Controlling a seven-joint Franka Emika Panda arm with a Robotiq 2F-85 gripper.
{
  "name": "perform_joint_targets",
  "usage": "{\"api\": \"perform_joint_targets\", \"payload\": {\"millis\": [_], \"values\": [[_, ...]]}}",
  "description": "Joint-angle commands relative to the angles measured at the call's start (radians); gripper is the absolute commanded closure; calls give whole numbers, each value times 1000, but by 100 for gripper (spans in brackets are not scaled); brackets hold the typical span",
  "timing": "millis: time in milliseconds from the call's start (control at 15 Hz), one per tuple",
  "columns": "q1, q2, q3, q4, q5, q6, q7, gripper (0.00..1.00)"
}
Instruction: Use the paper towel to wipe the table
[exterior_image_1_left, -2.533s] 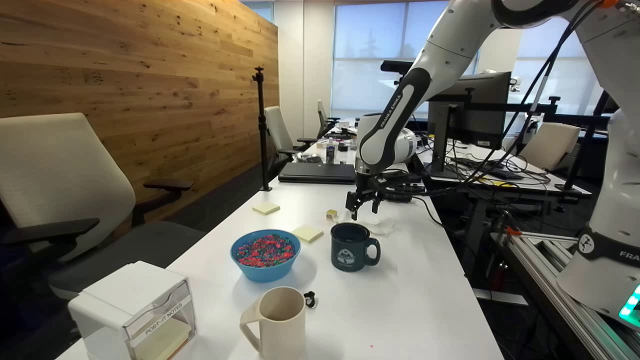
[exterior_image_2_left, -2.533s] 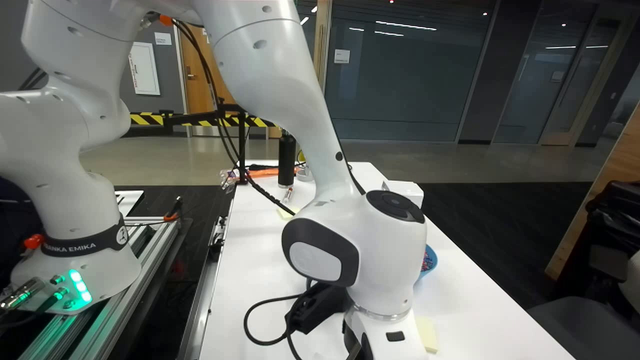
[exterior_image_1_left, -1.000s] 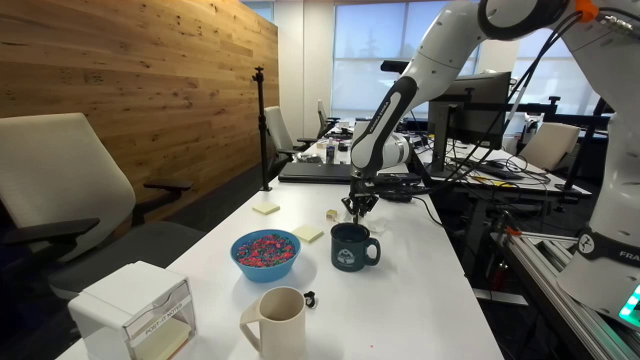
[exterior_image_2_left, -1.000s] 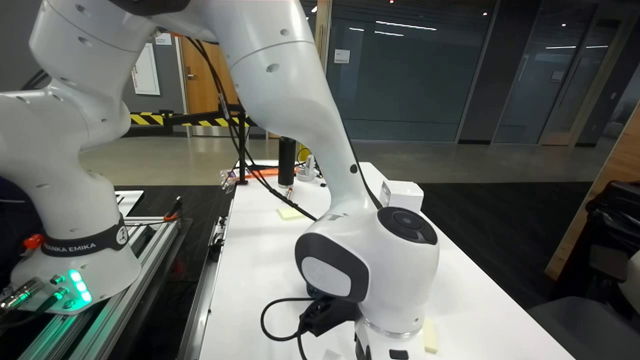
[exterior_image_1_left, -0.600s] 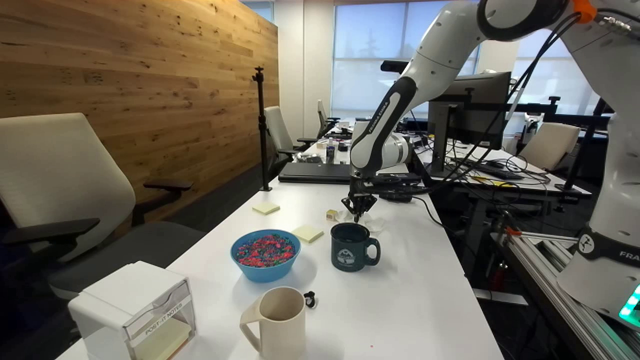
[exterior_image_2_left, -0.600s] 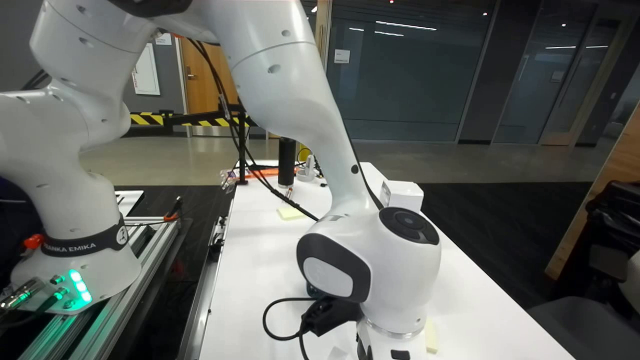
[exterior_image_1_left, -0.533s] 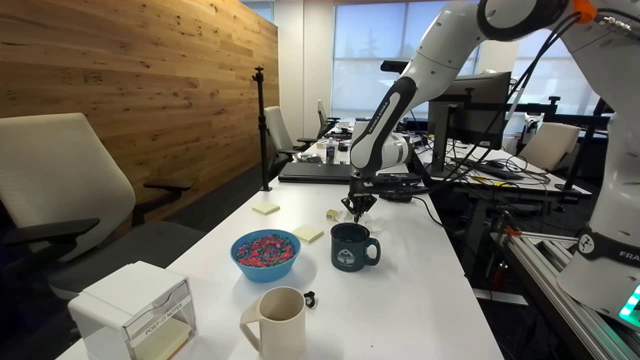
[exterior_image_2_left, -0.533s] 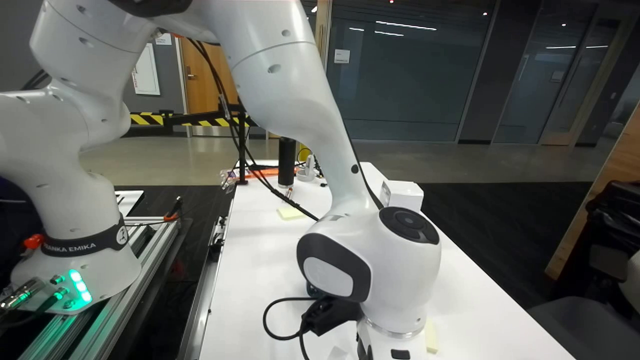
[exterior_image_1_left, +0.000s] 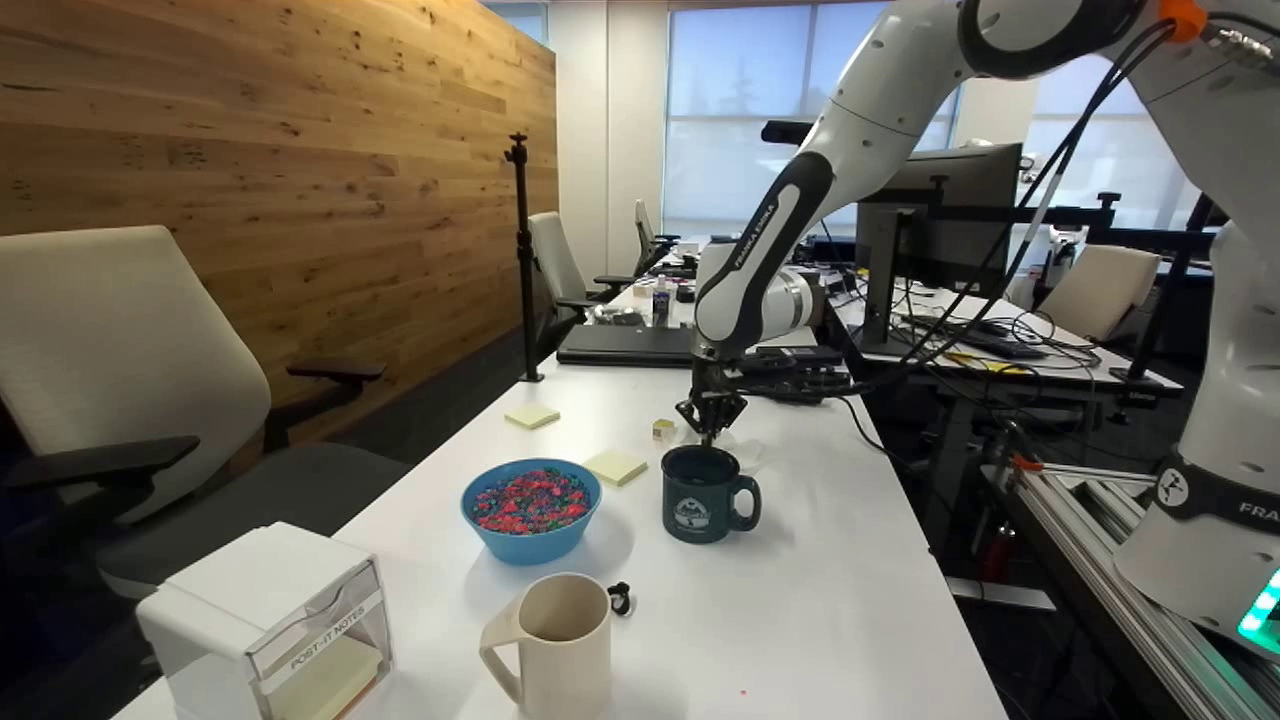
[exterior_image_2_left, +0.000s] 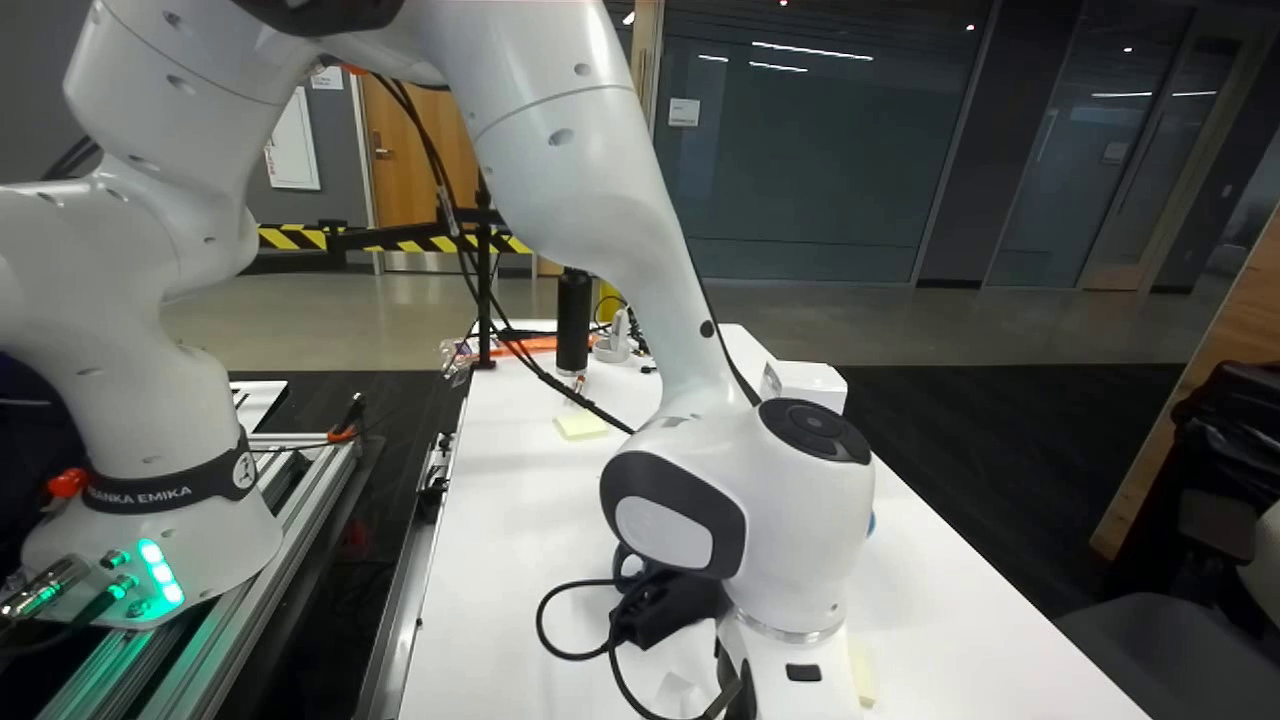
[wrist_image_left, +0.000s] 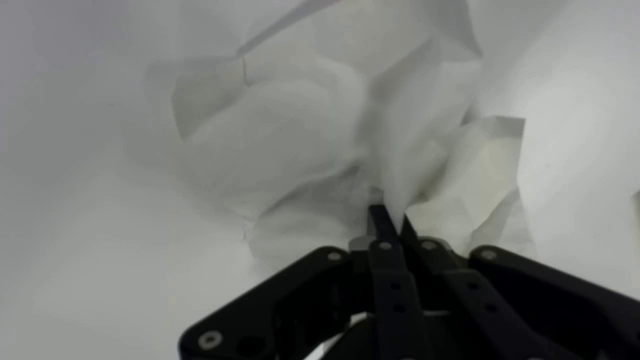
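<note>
Your towel (wrist_image_left: 300, 130) lies crumpled on the bench (exterior_image_1_left: 830, 600), and in the wrist view a fold of it rises between your fingers (wrist_image_left: 392, 260). They are pinched together on that fold, gripping it at their tips, while the rest spreads around them. Whether every part of it touches the bench, you cannot tell. Both exterior views give you only part of the towel: in an exterior view you look past the dark mug (exterior_image_1_left: 690, 500), upright in front of it, and a small block (exterior_image_1_left: 663, 430) sits just beside the towel. Near that mug you have the bowl (exterior_image_1_left: 525, 548), full of coloured bits (exterior_image_1_left: 530, 500), with a pad (exterior_image_1_left: 616, 467) just behind it and a second pad (exterior_image_1_left: 532, 416) farther back. Well apart from the towel, nearest that camera, stand a cream mug (exterior_image_1_left: 570, 670), a small black piece (exterior_image_1_left: 620, 598) just beside it, and a white box (exterior_image_1_left: 260, 580) labelled POST-IT NOTES.
</note>
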Motion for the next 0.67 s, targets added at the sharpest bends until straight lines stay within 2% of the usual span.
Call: {"api": "perform_joint_targets", "payload": {"millis": [0,600], "values": [[33,-19,-3,-59,-29,33,-33,100],[80,-96,-7,-190,-110,47,-135,100]]}}
